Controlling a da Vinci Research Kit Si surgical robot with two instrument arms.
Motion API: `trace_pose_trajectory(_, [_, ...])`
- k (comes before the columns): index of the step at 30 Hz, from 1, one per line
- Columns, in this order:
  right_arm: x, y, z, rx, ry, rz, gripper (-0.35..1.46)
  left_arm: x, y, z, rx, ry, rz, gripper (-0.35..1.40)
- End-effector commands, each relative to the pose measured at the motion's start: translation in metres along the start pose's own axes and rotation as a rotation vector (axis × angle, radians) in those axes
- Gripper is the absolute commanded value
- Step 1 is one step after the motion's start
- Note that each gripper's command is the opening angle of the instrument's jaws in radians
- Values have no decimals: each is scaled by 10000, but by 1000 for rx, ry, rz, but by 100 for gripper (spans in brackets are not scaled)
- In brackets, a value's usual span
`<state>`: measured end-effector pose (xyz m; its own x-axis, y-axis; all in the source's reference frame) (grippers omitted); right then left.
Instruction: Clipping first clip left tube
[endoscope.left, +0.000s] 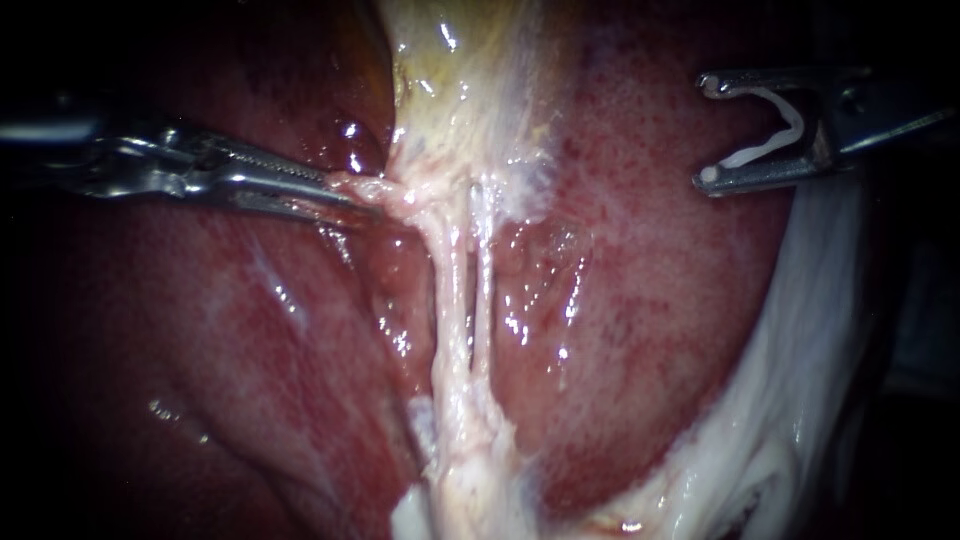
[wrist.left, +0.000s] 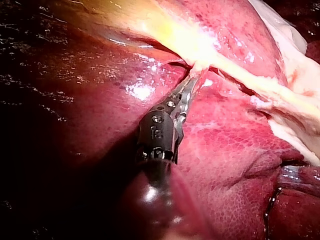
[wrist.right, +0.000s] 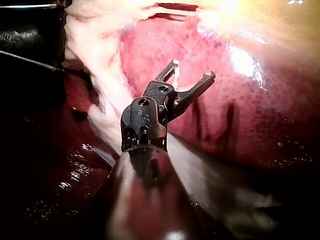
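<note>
While the left instrument (endoscope.left: 350, 196) is pinched on pale tissue (endoscope.left: 378, 188) atop the tubes, the right instrument (endoscope.left: 710, 130) is spread wide, with a white clip (endoscope.left: 775, 145) seated between the jaws and touched by both. The left tube (endoscope.left: 450, 290) is stretched taut just beside the right tube (endoscope.left: 483, 290), well apart from the clip. Bare liver (endoscope.left: 650, 280) is exposed between, with a white tissue edge (endoscope.left: 800, 400) under the right shaft.
</note>
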<state>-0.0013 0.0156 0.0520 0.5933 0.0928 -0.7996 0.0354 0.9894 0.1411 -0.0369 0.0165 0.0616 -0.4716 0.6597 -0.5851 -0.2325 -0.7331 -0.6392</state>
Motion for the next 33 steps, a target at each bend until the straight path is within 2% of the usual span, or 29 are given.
trace_pose_trajectory(1, [0, 0, 0, 0, 0, 0, 49, 1, 0, -2, -2, 0, 0, -35])
trace_pose_trajectory(3, [0, 0, 0, 0, 0, 0, 49, 3, 1, -8, -6, -1, 0, -35])
trace_pose_trajectory(6, [0, 0, 0, 0, 0, 0, 49, 13, 3, -29, -7, 0, -5, -35])
trace_pose_trajectory(13, [0, 0, 1, 0, 0, 0, 49, 47, 9, -104, 41, 40, -32, -35])
trace_pose_trajectory(16, [1, 0, 1, 2, 1, 1, 49, 53, 12, -117, 51, 41, -29, -35])
trace_pose_trajectory(20, [6, -7, 4, 29, 18, -7, 49, 53, 12, -117, 51, 47, -30, -35])
trace_pose_trajectory(23, [16, -22, 14, 74, 46, 51, 49, 52, 12, -115, 53, 47, -30, -35])
trace_pose_trajectory(26, [29, -42, 31, 124, 80, 126, 48, 52, 13, -114, 54, 47, -30, -35])
trace_pose_trajectory(31, [48, -78, 75, 193, 129, 249, 48, 52, 14, -113, 55, 48, -30, -35])
trace_pose_trajectory(33, [52, -89, 90, 210, 149, 275, 48, 52, 14, -112, 56, 48, -30, -35])
